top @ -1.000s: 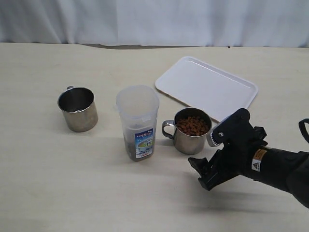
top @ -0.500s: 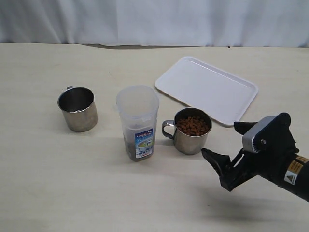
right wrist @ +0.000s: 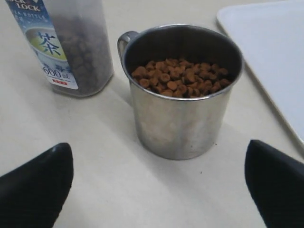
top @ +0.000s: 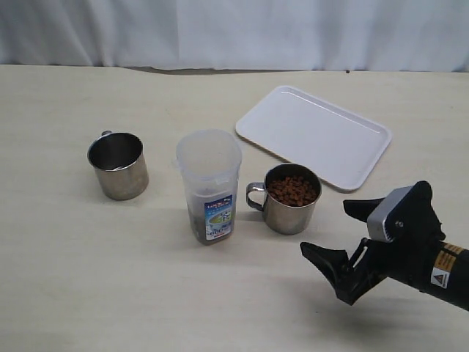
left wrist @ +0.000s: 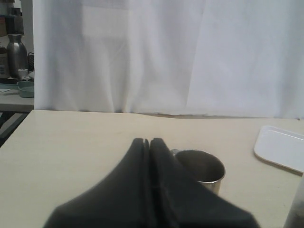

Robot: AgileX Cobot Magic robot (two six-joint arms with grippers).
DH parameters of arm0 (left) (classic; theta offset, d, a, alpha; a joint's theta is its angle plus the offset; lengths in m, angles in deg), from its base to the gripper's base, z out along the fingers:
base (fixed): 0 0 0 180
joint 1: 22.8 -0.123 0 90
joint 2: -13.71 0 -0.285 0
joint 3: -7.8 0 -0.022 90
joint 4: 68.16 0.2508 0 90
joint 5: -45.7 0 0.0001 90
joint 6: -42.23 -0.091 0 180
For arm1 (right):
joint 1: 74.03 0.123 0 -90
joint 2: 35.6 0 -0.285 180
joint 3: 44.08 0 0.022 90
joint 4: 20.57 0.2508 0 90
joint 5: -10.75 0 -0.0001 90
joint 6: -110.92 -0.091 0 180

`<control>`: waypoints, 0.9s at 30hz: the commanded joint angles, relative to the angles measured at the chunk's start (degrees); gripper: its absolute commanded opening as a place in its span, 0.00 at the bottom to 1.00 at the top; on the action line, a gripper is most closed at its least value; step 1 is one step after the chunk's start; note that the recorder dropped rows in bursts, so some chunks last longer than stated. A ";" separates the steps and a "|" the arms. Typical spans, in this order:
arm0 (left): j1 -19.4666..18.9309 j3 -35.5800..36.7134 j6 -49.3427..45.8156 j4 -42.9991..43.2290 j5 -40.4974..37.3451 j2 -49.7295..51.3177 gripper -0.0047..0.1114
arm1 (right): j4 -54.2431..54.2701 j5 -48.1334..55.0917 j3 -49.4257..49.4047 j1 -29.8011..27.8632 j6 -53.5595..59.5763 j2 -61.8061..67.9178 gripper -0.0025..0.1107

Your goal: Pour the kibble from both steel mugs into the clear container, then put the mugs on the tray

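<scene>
In the exterior view, my right gripper [top: 325, 226] has changed most. A second ago it sat closer to the clear container [top: 209, 187], rolled over beside the full mug [top: 292, 198]. It then swung out away from the container and has now settled a little nearer, jaws partly open, holding nothing and aimed back at that mug. I read this as a fresh line-up for the grasp, so the second pour has not started. I count two steel mugs. One carries kibble [top: 293, 190] just beside the container on the tray side, and the empty mug [top: 118, 166] stands on the container's far side, further off. There is one container with a dark layer of pellets at its bottom, and one tray [top: 315, 136] lying bare behind the full mug. In the left wrist view, my left gripper [left wrist: 146, 141] is pinched fully closed on nothing, with the empty mug just past its tips. In the right wrist view, the open fingers [right wrist: 40, 185] flank the full mug without touching it, and its handle points toward the container next to it.
</scene>
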 commanded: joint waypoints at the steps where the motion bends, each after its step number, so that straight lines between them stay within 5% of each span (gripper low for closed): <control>1: -0.12 0.15 0.12 -0.27 0.71 -0.15 0.04 | -1.23 -2.26 0.03 -0.45 -2.47 0.14 0.64; 7: -0.12 0.15 0.12 -0.27 0.71 -0.15 0.04 | -1.44 -2.91 0.16 -0.45 1.52 0.55 0.66; 12: -0.12 0.15 0.12 -0.27 0.71 -0.15 0.04 | -1.71 -3.82 2.72 -0.45 2.07 3.67 0.78; 27: -0.12 0.15 0.12 -0.27 0.71 -0.15 0.04 | -5.72 -9.34 10.43 -0.45 6.74 16.83 0.78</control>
